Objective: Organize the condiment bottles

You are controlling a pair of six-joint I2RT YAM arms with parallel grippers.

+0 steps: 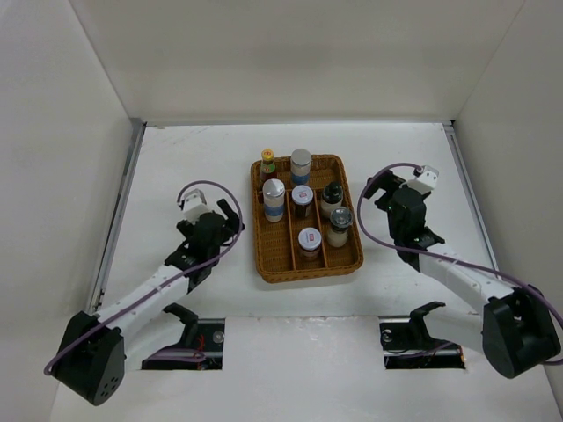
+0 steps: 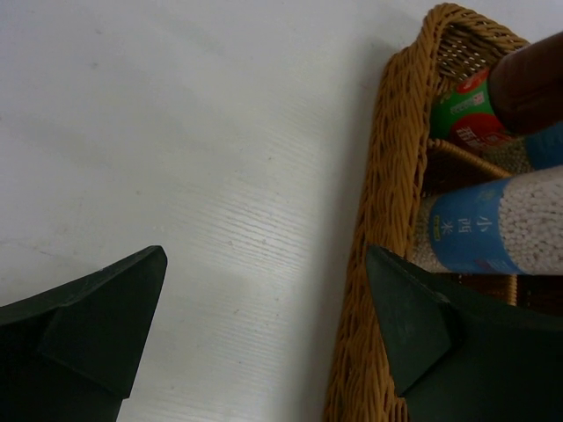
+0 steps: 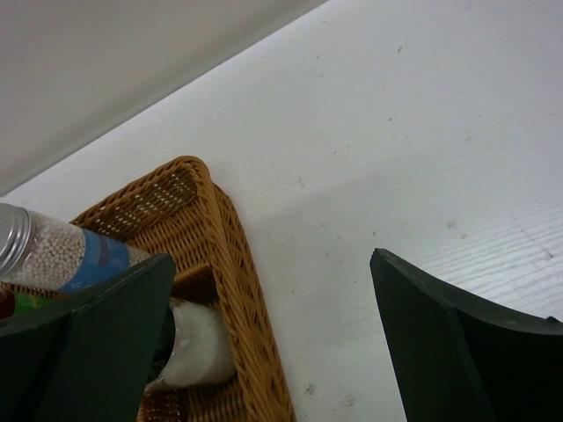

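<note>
All seven condiment bottles stand in the brown wicker tray. The red yellow-capped sauce bottle and a white cylinder with a blue band are at the far end. The second white cylinder, a brown jar and the dark black-capped bottle stand mid-tray. A silver-lidded shaker and the red-marked white-lidded jar are nearest. My left gripper is open and empty left of the tray. My right gripper is open and empty to its right.
White walls close the table on the left, far and right sides. In the left wrist view a blue-banded cylinder and the sauce bottle show over the rim. The right wrist view shows a silver-lidded cylinder and a white-bodied bottle.
</note>
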